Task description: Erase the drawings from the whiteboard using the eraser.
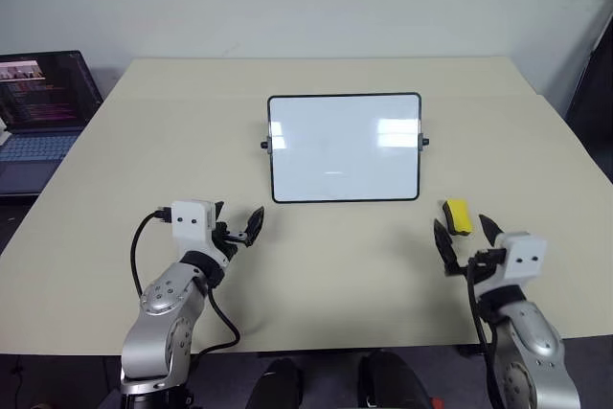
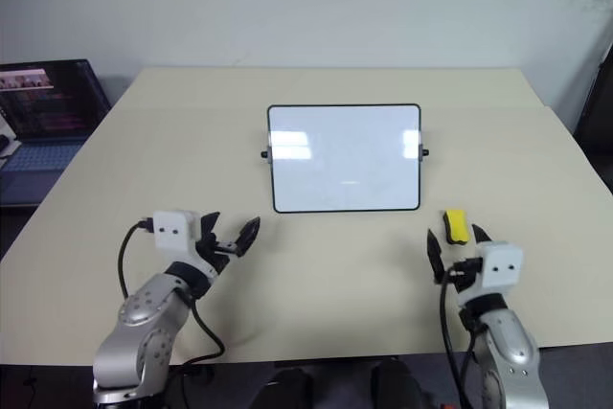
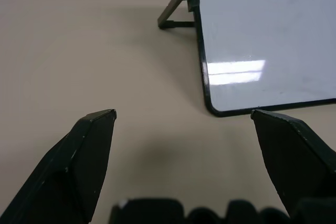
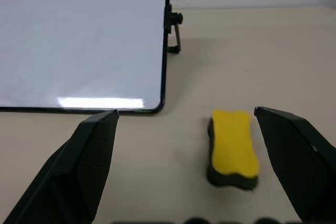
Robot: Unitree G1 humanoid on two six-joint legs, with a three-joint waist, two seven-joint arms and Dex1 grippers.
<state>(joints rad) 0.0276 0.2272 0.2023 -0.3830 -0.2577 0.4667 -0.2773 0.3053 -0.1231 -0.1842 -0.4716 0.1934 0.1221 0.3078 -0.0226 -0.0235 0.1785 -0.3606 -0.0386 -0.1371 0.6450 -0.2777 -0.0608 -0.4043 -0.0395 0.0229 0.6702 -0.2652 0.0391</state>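
The whiteboard (image 1: 344,147) stood wiped clean, so the task looked finished. The eraser (image 1: 458,216) lay on the table (image 1: 326,275) right of it, both tools, left (image 1: 238,227) and right (image 1: 466,235), released, grasping nothing.

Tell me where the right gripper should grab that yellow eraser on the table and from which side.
Probably across the eraser's two long sides, at its narrower waist, coming from the robot's side. It lies flat, yellow side up, lengthwise ahead of the open right gripper, apart from the whiteboard.
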